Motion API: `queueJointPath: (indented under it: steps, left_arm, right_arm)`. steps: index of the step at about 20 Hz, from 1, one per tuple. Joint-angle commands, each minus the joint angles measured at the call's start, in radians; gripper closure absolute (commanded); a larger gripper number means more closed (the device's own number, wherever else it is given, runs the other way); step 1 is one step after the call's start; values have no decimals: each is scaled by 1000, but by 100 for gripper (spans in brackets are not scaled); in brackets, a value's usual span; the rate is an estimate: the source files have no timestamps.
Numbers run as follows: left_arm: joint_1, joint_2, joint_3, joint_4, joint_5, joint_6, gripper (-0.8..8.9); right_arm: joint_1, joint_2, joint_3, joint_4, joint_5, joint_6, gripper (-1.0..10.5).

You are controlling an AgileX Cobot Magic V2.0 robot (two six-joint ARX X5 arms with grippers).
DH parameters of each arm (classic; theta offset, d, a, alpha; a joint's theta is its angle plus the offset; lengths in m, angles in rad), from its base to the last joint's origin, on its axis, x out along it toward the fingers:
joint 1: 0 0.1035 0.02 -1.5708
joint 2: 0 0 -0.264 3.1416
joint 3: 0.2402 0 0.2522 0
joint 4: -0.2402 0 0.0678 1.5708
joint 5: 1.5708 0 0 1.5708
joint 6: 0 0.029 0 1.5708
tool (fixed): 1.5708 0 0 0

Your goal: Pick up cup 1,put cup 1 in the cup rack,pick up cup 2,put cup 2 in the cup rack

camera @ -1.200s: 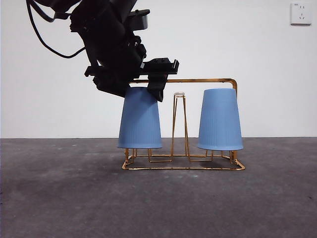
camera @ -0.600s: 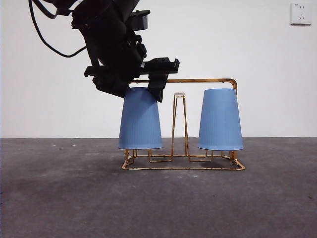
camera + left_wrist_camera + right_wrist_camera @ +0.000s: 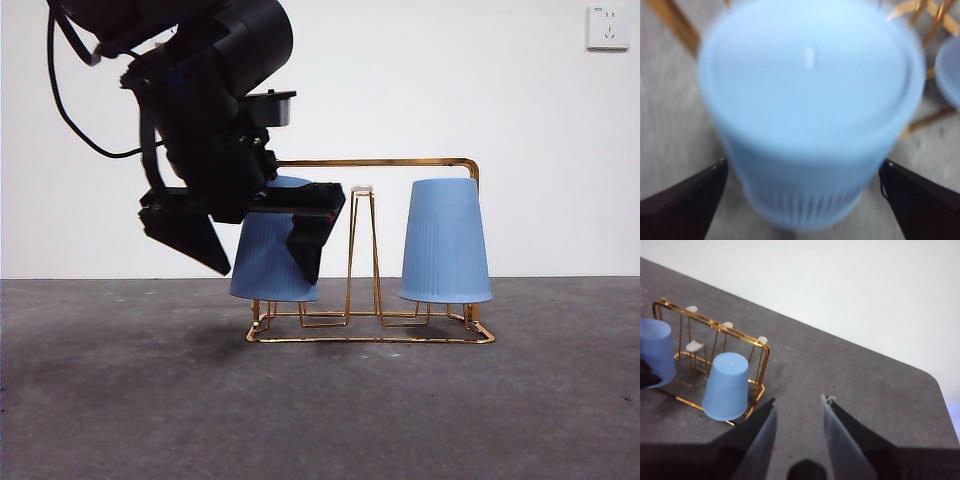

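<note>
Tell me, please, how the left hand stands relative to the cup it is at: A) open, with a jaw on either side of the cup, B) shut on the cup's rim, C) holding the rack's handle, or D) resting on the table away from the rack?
A: in the left wrist view the left hand has its two jaws spread wide, apart from the sides of the blue cup, which sits upside down on the cup rack.

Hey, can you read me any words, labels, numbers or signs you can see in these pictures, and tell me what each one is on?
None can be read.
The two blue cups are plain ribbed plastic, with no print showing.
The gold wire cup rack carries no label.
The white wall socket shows its plug holes and a tiny mark, too small to read.
The left gripper is bare black; the left wrist view is blurred.
</note>
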Motion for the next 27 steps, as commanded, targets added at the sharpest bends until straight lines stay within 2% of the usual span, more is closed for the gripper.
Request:
queueJointPath:
  steps: [1, 8, 12, 15, 19, 25, 26, 27]
  left_arm:
    - [-2, -23, -3, -47, 27, -17, 301]
    - [-29, -109, -3, -282, 151, -27, 311]
    - [-65, -222, -3, -430, 206, -55, 312]
    - [-108, -372, -3, -510, 227, -57, 315]
    - [-162, -603, -3, -564, 226, -87, 315]
    - [-202, -866, -3, -629, 224, -124, 319]
    - [-202, -891, -3, -638, 224, -124, 373]
    - [-202, -910, -3, -645, 224, -125, 481]
  right_arm:
    - [0, -2, -8, -2, -3, 11, 789]
    - [0, -2, -8, -6, -45, 14, 789]
    - [0, -2, -8, -54, -153, 76, 789]
    - [0, -2, -8, -108, -259, 142, 789]
    - [0, -2, -8, -171, -315, 199, 789]
    - [0, -2, -8, -210, -458, 276, 789]
    - [0, -2, -8, -210, -473, 279, 789]
    - [0, -2, -8, -211, -476, 282, 790]
